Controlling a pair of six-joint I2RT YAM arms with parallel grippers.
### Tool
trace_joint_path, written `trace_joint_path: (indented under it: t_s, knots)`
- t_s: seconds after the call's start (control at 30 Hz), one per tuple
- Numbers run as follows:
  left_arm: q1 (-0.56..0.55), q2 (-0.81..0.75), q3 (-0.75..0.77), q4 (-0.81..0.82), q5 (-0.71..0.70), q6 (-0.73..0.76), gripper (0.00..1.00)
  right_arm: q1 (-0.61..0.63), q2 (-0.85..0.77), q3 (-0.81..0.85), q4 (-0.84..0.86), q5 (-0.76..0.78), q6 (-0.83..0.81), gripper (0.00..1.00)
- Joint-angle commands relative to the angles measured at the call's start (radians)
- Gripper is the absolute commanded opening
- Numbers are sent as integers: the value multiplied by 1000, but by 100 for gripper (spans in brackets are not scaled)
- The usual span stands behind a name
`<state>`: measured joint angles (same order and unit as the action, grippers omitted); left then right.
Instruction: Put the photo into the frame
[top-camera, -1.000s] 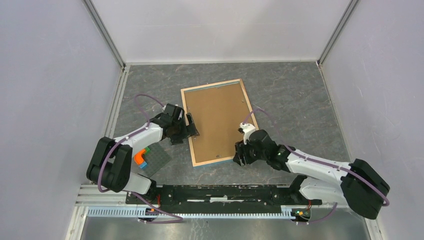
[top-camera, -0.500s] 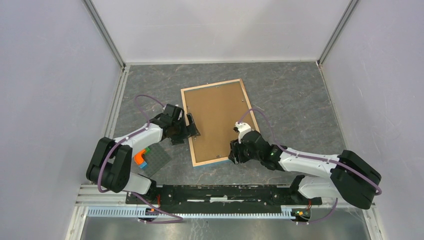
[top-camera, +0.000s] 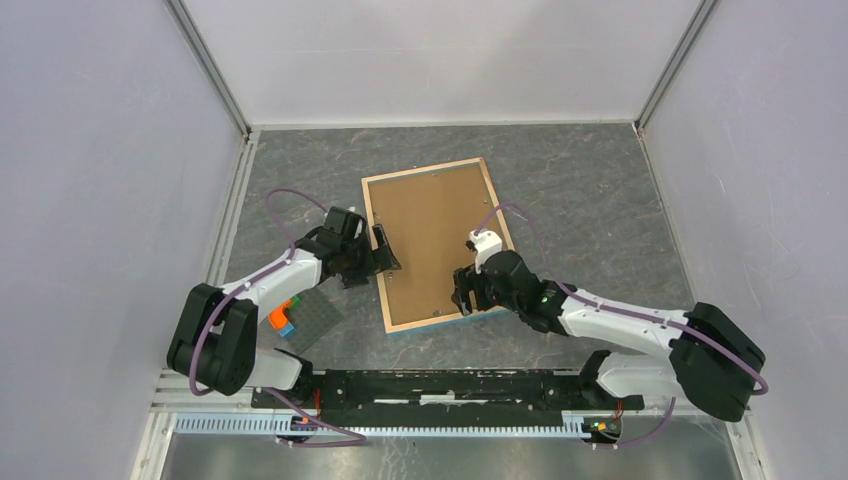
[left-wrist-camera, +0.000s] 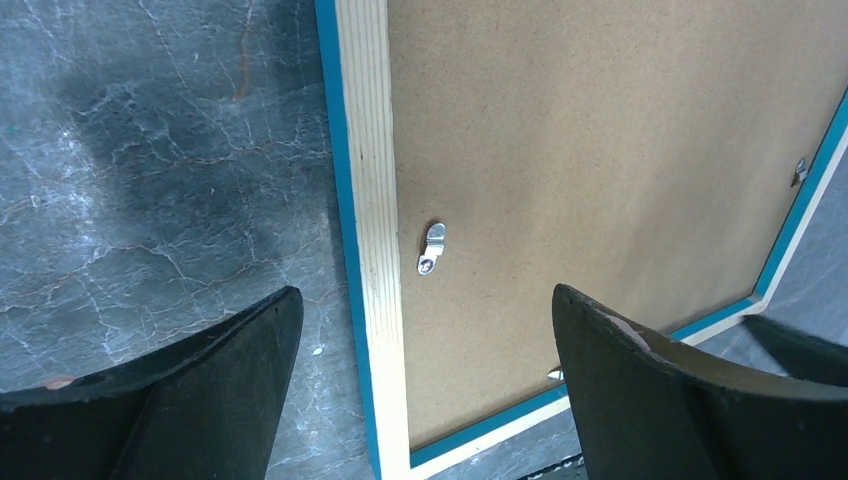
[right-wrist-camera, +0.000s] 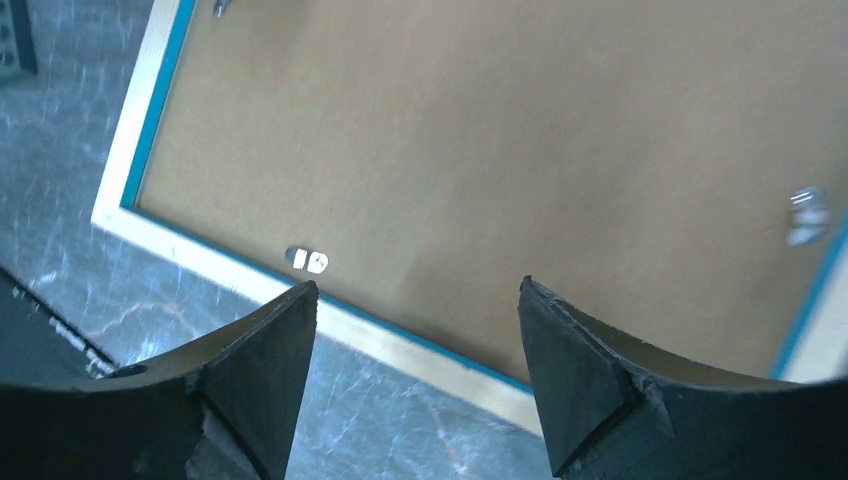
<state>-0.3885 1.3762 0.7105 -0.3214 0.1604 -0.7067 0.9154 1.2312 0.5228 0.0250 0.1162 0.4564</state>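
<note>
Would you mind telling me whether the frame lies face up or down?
Face down: the frame shows its light wood back and brown backing board upward.

Top cam high behind arms, down on whole tabletop (top-camera: 600, 200); wrist cams close, share frame (top-camera: 425, 170) near end.

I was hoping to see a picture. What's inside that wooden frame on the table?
A brown backing board fills the frame, with small metal clips at its edges. Anything beneath the board, a photo included, is covered and cannot be seen.
</note>
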Motion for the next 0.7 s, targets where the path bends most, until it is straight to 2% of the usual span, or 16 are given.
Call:
trace_joint_path:
  t_s: [0.0,0.1,0.27,0.4,0.5,0.67]
  knots:
    - [-2,-6,23,-19,1,9,100,-71,-55,80,-78,108,-103,83]
    - [-2,17,42,-33,-1,27,99,-198,-49,102,-138,112,-140,88]
    - [-4,70,83,-53,-2,58,95,-368,-9,96,-154,57,-161,87]
    - [-4,112,116,-55,2,56,86,-400,19,51,-119,7,-153,83]
    - [-6,135,150,-63,-56,58,80,-400,19,12,-98,-8,-139,81]
    - [-11,195,196,-80,-133,81,65,-400,-3,-37,-98,-9,-133,72]
